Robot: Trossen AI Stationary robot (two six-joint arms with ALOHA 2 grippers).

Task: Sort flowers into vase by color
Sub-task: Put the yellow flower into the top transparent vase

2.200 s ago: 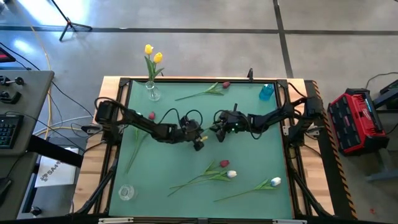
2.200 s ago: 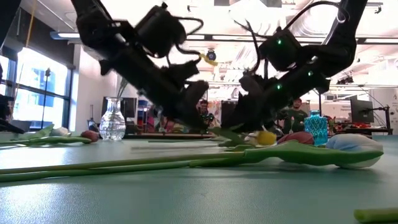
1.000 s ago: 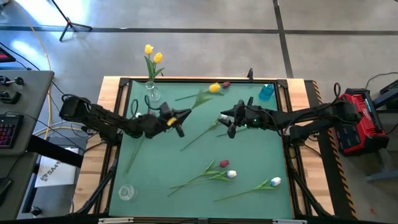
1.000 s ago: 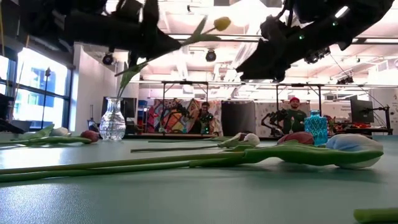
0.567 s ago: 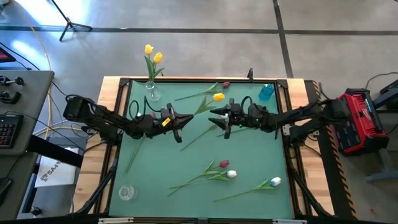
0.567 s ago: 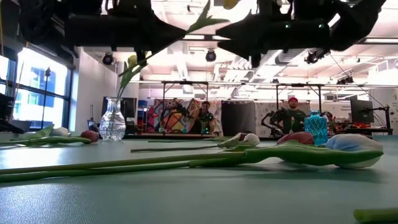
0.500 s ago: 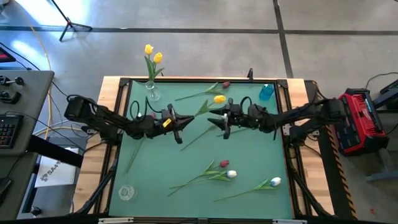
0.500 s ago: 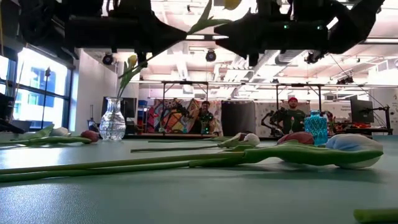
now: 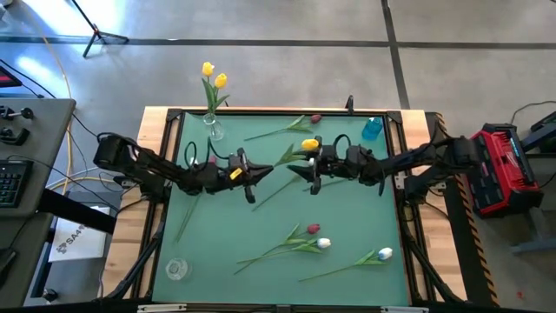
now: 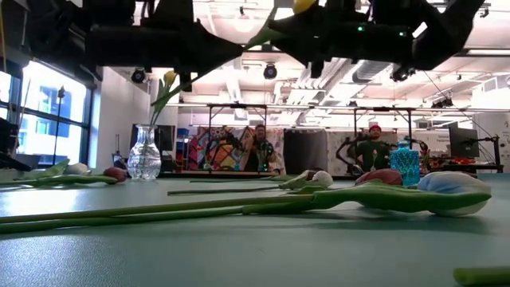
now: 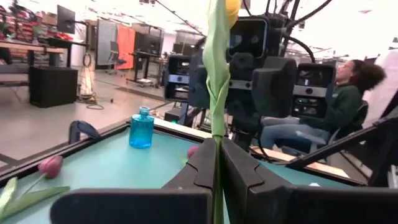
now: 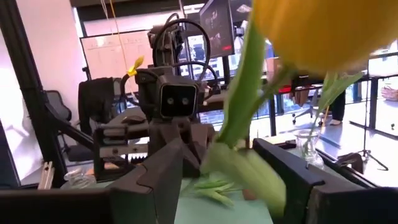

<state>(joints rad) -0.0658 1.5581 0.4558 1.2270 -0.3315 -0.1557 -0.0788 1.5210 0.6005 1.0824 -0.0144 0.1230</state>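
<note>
The left gripper (image 9: 253, 172) pinches the stem of a yellow tulip (image 9: 308, 144), held above the table's (image 9: 347, 217) middle. The right gripper (image 9: 309, 165) faces it, fingers spread either side of the stem just below the head. Other flowers (image 9: 314, 244) lie nearer; a clear vase (image 9: 213, 129) stands far left.

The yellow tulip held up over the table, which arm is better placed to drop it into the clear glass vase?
Probably the left. The left gripper is shut on the yellow tulip's stem, nearer the clear glass vase; the right gripper is open around it.
</note>
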